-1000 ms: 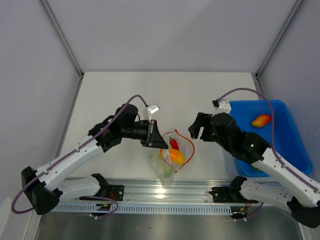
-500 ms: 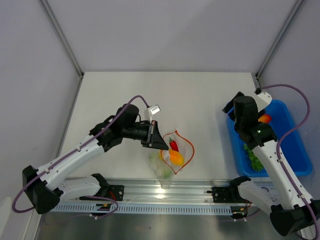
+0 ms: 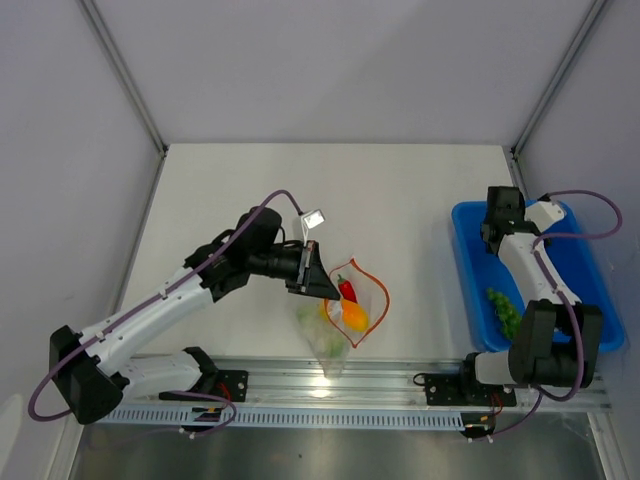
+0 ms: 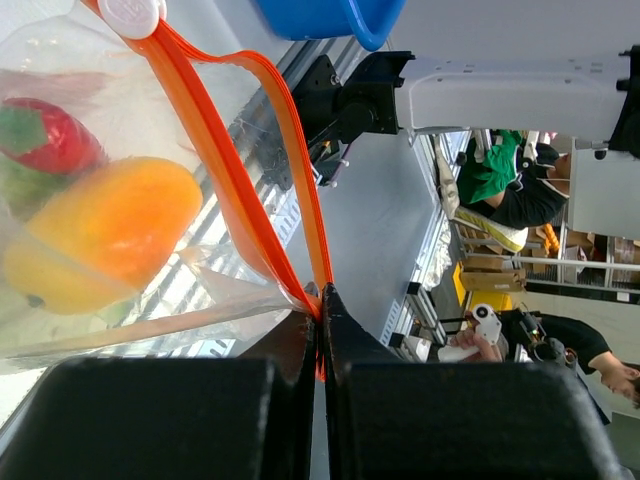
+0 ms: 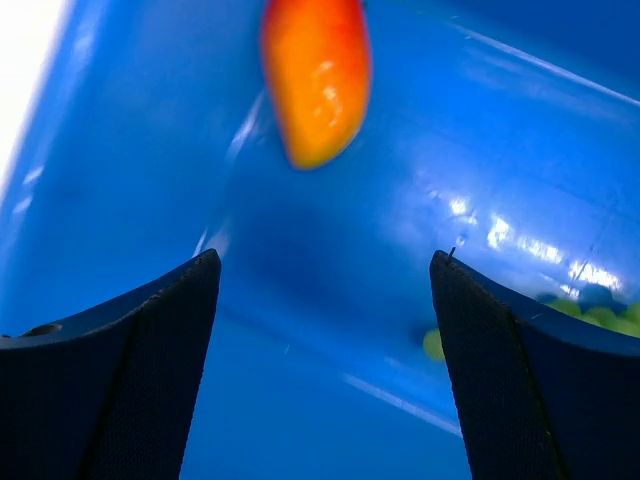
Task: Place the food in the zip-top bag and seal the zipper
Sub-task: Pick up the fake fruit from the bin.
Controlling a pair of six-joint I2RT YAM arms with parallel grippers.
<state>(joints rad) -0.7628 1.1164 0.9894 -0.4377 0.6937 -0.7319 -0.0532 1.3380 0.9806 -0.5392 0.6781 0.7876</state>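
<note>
top external view: the zip-top bag (image 3: 345, 312) is held up above the bench (image 3: 400, 190) by the left pincer, near its front edge and between the two arms. the bag's mouth is held open, outlined by the orange-red zipper (image 3: 377, 290). the left pincer (image 3: 318, 283) is closed on the left side of that mouth. inside the bag a red chili pepper (image 3: 347, 289) and an orange-yellow fruit (image 3: 352, 316) are seen; a pale green piece (image 3: 326, 338) lies deeper in, too blurred to be named. the right pincer (image 3: 500, 215) is held over the far left corner of the blue bin (image 3: 585, 290), well apart from the bag. a green bumpy bunch (image 3: 505, 311) rests in the bin.

left wrist view: the left pincer (image 4: 320, 300) is shown clamped flat on the zipper (image 4: 230, 180), the strip being pinched between the two fingers. the orange-yellow fruit (image 4: 110, 235) and the red chili pepper (image 4: 45, 135) are seen through the clear plastic.

right wrist view: the right pincer (image 5: 325, 262) is spread wide, with nothing between its fingers (image 5: 150, 350). a second orange fruit (image 5: 315, 75) lies on the bin's floor (image 5: 400, 160) beyond the fingertips, untouched. the green bumpy bunch (image 5: 600, 315) is seen at the right edge.
</note>
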